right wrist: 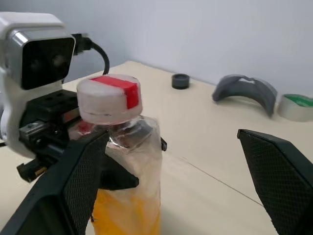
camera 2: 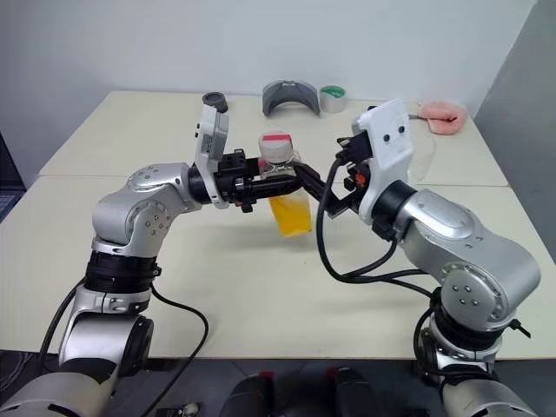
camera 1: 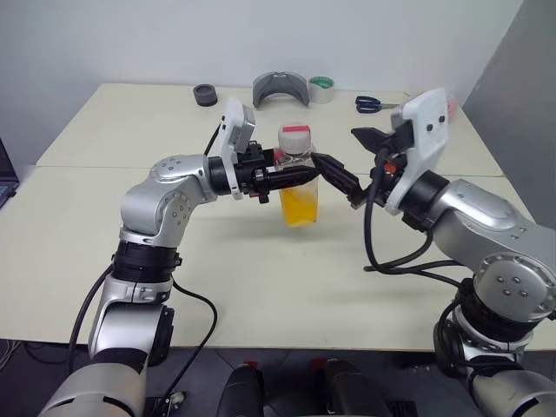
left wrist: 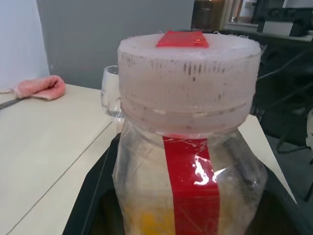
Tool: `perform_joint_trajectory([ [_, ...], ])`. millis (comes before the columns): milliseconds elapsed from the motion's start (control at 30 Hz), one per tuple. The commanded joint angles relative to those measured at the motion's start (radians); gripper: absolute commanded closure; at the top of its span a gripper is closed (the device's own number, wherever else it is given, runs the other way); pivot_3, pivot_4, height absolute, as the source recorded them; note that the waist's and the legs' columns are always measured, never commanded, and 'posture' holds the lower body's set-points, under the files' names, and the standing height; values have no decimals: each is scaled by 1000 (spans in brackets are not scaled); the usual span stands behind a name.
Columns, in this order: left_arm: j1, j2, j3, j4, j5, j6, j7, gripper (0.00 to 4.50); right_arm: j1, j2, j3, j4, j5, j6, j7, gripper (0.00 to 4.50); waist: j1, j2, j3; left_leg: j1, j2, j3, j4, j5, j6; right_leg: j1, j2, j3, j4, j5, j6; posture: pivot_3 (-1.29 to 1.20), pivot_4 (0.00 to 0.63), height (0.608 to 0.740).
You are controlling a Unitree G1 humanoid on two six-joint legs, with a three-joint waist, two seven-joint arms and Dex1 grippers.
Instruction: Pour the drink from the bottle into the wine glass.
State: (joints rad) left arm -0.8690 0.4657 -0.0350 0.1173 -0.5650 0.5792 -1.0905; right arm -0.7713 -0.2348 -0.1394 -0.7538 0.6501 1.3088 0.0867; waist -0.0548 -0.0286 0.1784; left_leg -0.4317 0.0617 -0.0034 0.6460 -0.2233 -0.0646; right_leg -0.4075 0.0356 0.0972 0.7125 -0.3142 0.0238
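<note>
bottle clamped by left fingers.

r gripper path: bottle ahead

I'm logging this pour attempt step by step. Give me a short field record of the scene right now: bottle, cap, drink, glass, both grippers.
bottle: upright, held above the table
cap: on the bottle
drink: orange, in the bottle's lower part
wine glass: standing on the table, beyond the bottle, looks empty
left gripper: shut on the bottle below the cap
right gripper: open, beside the bottle, holding nothing
pouring: not begun
</note>
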Motion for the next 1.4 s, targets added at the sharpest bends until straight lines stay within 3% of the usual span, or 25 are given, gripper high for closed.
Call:
perform_joint_trajectory([
  [33, -49, -9, 3, 7, 6, -37, -25, 2526, -30, 30, -1, -11, 15, -37, -7, 12, -1, 0, 0, 0, 0, 0, 0, 0, 0, 0, 0, 0, 0, 0, 0, 0, 150, 740],
  [1067, -55, -31, 7, 10, 34, -52, -37, 2526, -74, 35, 105, 119, 19, -202, 70, 12, -2, 0, 0, -1, 0, 0, 0, 0, 0, 0, 0, 0, -1, 0, 0, 0, 150, 740],
  [1167, -58, -31, 2, 14, 39, -62, -43, 2526, -73, 31, 110, 119, 17, -206, 74, 609, -2, 0, 0, -1, 0, 0, 0, 0, 0, 0, 0, 0, -1, 0, 0, 0, 150, 740],
  [1367, -70, -36, 3, 30, 45, -68, -48, 2526, -64, 11, 129, 119, 10, -213, 85, 2630, -2, 0, 0, -1, 0, 0, 0, 0, 0, 0, 0, 0, -1, 0, 0, 0, 150, 740],
  [1400, -71, -37, 5, 32, 48, -69, -50, 2526, -63, 9, 130, 118, 10, -214, 85, 2712, -2, 0, 0, -1, 0, 0, 0, 0, 0, 0, 0, 0, -1, 0, 0, 0, 150, 740],
])
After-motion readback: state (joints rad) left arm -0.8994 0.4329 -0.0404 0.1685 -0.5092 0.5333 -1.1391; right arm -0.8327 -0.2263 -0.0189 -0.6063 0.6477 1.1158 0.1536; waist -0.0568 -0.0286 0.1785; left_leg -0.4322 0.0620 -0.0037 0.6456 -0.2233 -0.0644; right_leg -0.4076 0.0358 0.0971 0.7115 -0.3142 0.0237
